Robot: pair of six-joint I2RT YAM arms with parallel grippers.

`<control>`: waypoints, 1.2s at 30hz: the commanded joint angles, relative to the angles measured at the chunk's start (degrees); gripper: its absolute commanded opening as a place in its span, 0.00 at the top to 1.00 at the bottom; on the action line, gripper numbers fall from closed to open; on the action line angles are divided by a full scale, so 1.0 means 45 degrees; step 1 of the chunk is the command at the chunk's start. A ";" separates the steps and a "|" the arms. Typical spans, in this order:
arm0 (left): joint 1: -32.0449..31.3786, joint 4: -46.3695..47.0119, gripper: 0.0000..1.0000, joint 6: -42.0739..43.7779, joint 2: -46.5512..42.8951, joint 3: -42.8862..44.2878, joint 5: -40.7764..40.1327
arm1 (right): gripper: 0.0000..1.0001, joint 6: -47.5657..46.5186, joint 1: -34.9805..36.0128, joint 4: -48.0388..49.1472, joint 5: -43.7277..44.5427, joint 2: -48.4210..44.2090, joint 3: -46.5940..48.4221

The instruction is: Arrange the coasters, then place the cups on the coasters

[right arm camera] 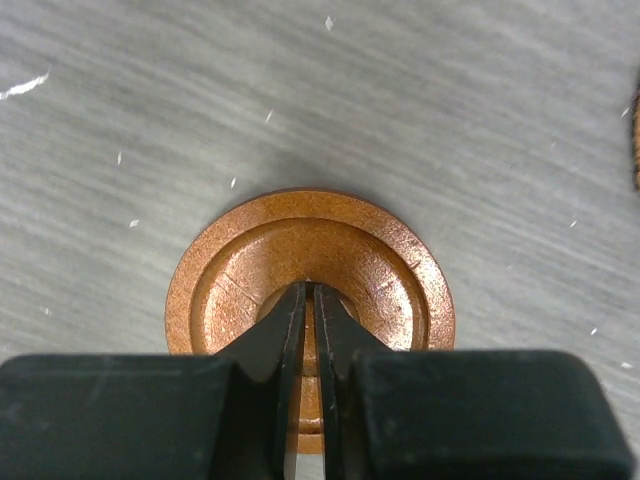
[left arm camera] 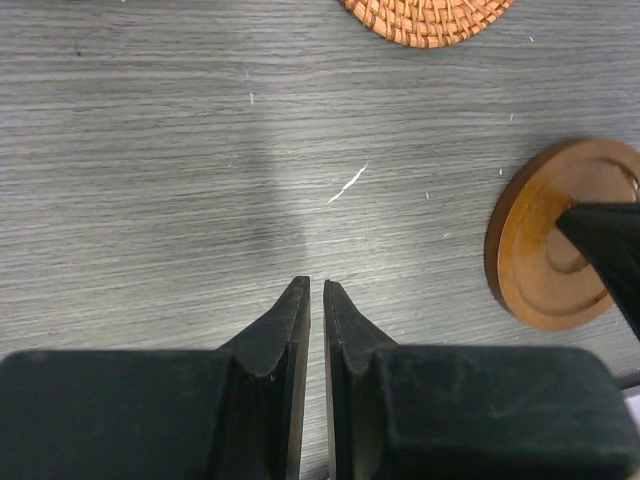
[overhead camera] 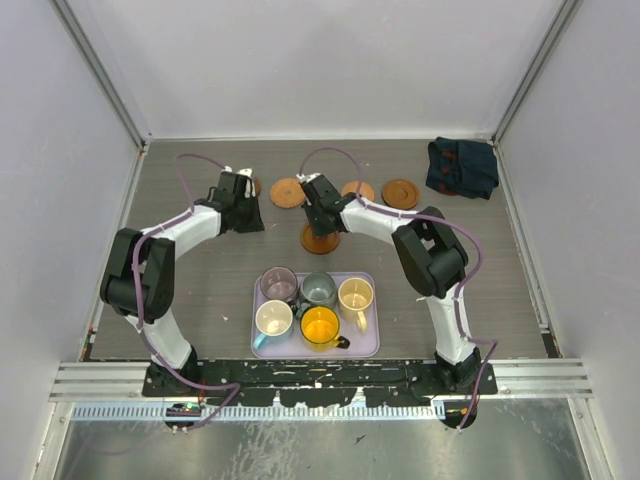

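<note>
A brown coaster [overhead camera: 322, 244] [right arm camera: 340, 235] lies flat on the table just behind the tray. My right gripper [overhead camera: 320, 226] [right arm camera: 309, 288] is shut, its tips at the coaster's centre dip. That coaster [left arm camera: 540, 240] also shows in the left wrist view, with a right fingertip [left arm camera: 605, 235] on it. Three more coasters [overhead camera: 287, 192] [overhead camera: 358, 190] [overhead camera: 400, 193] lie in a row farther back. Another coaster [overhead camera: 256, 186] peeks out behind my left gripper [overhead camera: 252, 215] [left arm camera: 316, 285], which is shut with nothing in it over bare table. The cups [overhead camera: 278, 284] [overhead camera: 318, 289] [overhead camera: 355, 295] [overhead camera: 273, 319] [overhead camera: 320, 326] stand on the tray.
The lavender tray [overhead camera: 372, 345] sits between the arm bases. A dark blue cloth [overhead camera: 462, 167] lies at the back right corner. A woven coaster [left arm camera: 430, 20] shows at the top edge of the left wrist view. Walls enclose the table on three sides.
</note>
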 commanded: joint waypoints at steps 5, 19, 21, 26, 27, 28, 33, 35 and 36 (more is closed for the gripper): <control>0.0079 0.0585 0.84 0.0054 -0.0947 -0.0089 -0.0238 | 0.86 -0.0119 -0.0860 -0.0679 0.0616 0.1178 0.2101; 0.0085 0.0461 0.82 0.0064 -0.0780 0.0050 -0.0352 | 0.86 -0.0754 -0.1681 -0.1075 -0.0435 0.2912 0.4902; 0.0082 0.0463 0.82 0.0094 -0.0770 0.0037 -0.0423 | 0.86 -0.0763 -0.1681 -0.1148 -0.0438 0.3177 0.5259; 0.0074 0.0403 0.78 0.0166 -0.0825 0.0081 -0.0639 | 0.86 -0.0810 -0.1691 -0.1162 -0.0357 0.3670 0.5828; 0.0084 0.0402 0.78 0.0178 -0.0827 0.0088 -0.0672 | 0.85 -0.0799 -0.1709 -0.1155 -0.0316 0.3742 0.5914; 0.0085 0.0386 0.77 0.0181 -0.0839 0.0091 -0.0717 | 0.85 -0.0798 -0.1728 -0.1159 -0.0279 0.3792 0.6010; 0.0136 0.0365 0.76 0.0200 -0.0829 0.0080 -0.0801 | 0.85 -0.0821 -0.1882 -0.1162 -0.0163 0.4134 0.6524; 0.0160 0.0372 0.75 0.0202 -0.0842 0.0063 -0.0832 | 0.85 -0.0857 -0.1931 -0.1144 -0.0170 0.4287 0.6763; 0.0180 0.0374 0.75 0.0197 -0.0846 0.0054 -0.0896 | 0.85 -0.0869 -0.1951 -0.1158 -0.0151 0.4371 0.6895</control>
